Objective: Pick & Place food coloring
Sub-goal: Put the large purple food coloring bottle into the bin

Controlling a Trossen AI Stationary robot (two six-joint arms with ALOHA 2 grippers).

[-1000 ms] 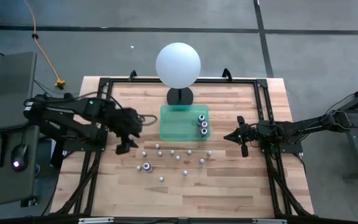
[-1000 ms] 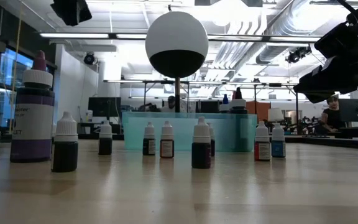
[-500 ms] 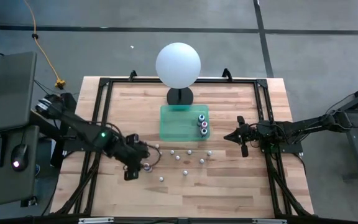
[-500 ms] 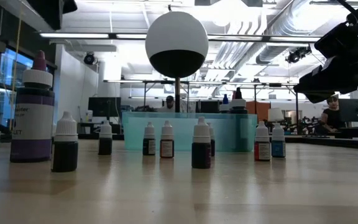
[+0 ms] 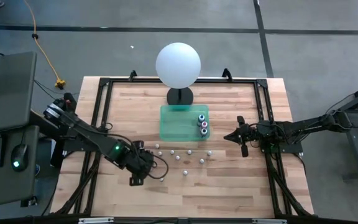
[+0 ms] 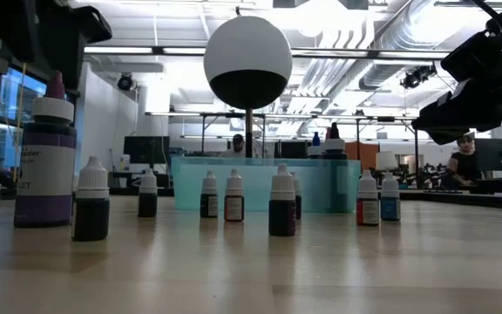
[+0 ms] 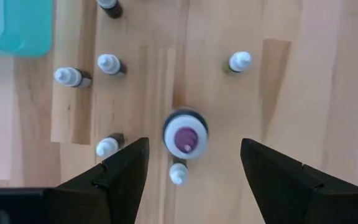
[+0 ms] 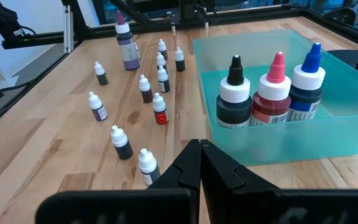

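Note:
Several small white-capped food coloring bottles [image 5: 189,151] stand upright on the wooden table, seen up close in the left wrist view [image 7: 109,63]. Among them stands a larger bottle with a purple tip [image 7: 185,133], also in the low view [image 6: 46,161]. My left gripper [image 7: 194,149] hangs open above that bottle, pointing steeply down, with one finger on either side and touching nothing; from above it covers the bottle [image 5: 143,172]. Three larger bottles [image 8: 272,87] with black, pink and blue tips stand in a teal tray [image 5: 178,124]. My right gripper [image 8: 199,163] waits shut at the table's right [image 5: 238,138].
A big white sphere on a black stand [image 5: 178,65] rises behind the tray at the far middle. A black frame [image 5: 98,112] runs along the table's left, far and right sides. Bare wood lies toward the near edge [image 5: 191,196].
My left gripper has swung from the table's left side toward the near edge and the middle, and has come down over the purple-tipped bottle, tipping more steeply downward. In the low view it now shows at the upper left. The bottles have stayed in place.

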